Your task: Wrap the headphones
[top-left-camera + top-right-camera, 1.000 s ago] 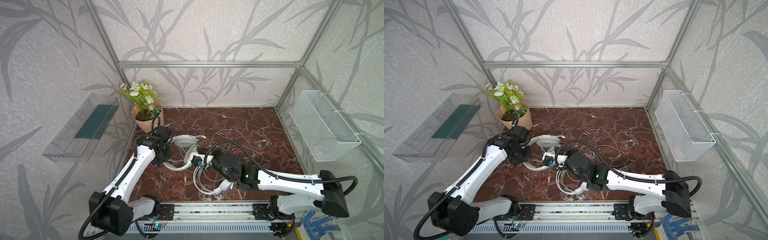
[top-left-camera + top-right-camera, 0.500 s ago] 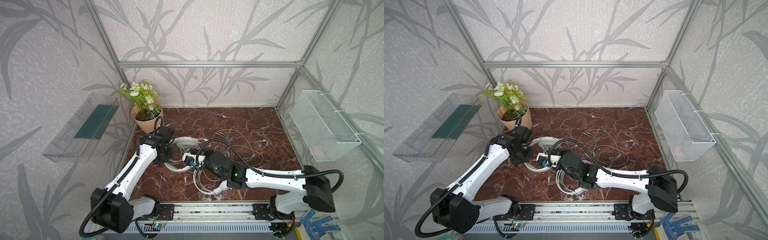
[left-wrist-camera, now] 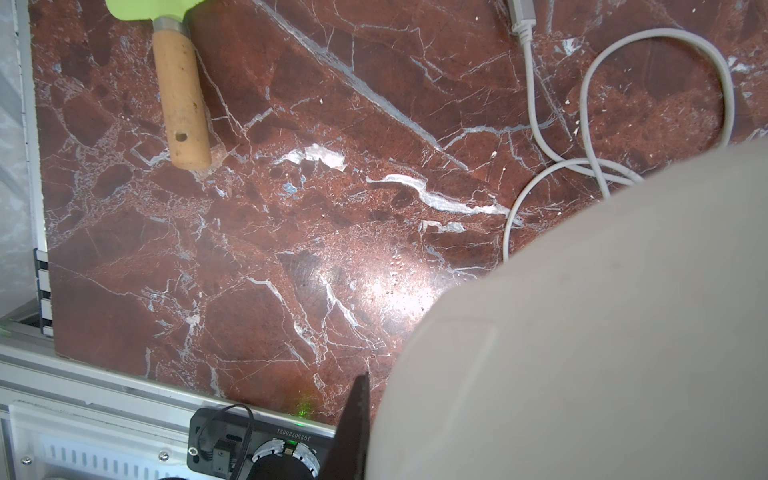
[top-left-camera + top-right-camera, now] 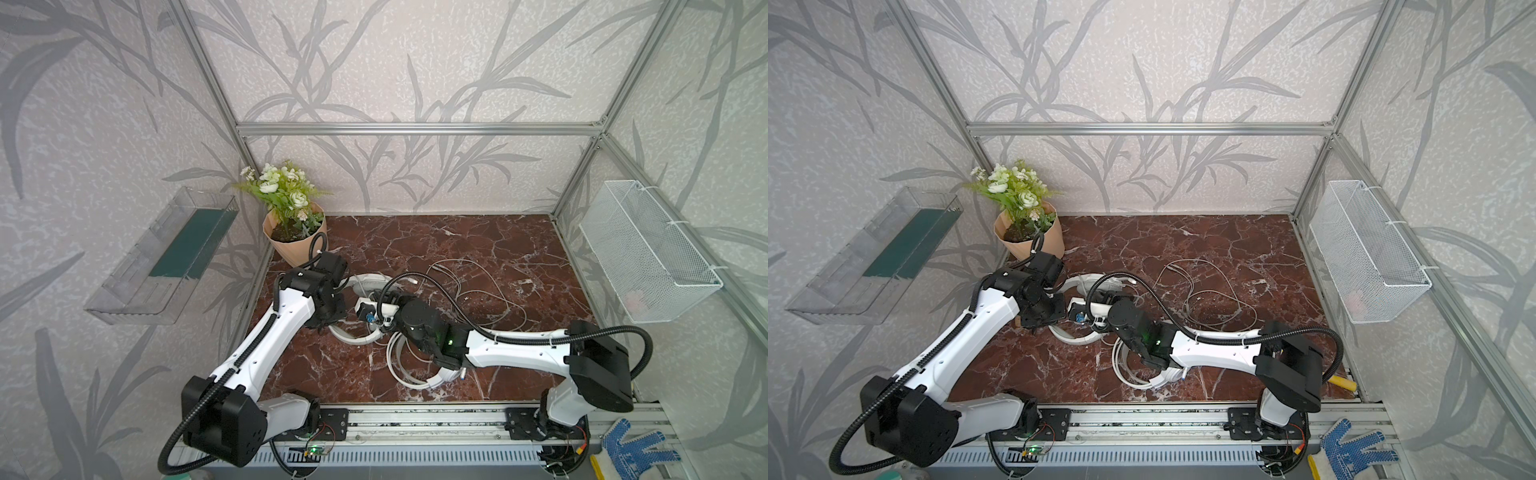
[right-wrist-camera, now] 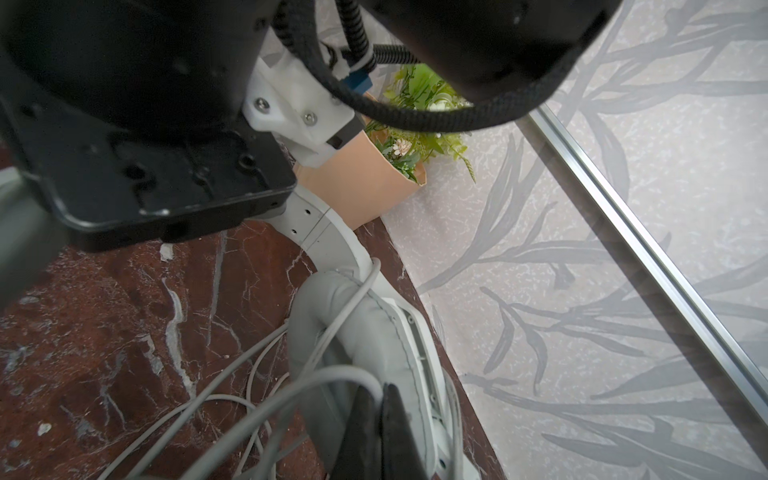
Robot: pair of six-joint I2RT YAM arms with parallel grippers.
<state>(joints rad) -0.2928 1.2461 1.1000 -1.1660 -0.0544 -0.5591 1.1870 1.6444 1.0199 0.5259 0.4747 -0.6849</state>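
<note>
1. Right wrist view: my right end effector has its jaws nearly together, a cable meeting the tips; whether it's pinched, I can't tell.
2. Grey headset lies just ahead of those tips, band running on toward my left end effector, which is closed, seemingly on that band.
3. White headset rests on the tabletop beneath my right forearm.
4. Only writing: an upside-down code starting JG, left wrist view.

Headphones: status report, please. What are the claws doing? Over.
Left claw shut on grey headset. Right claw pinching a cable. Loose loops on table, second headset close by.
</note>
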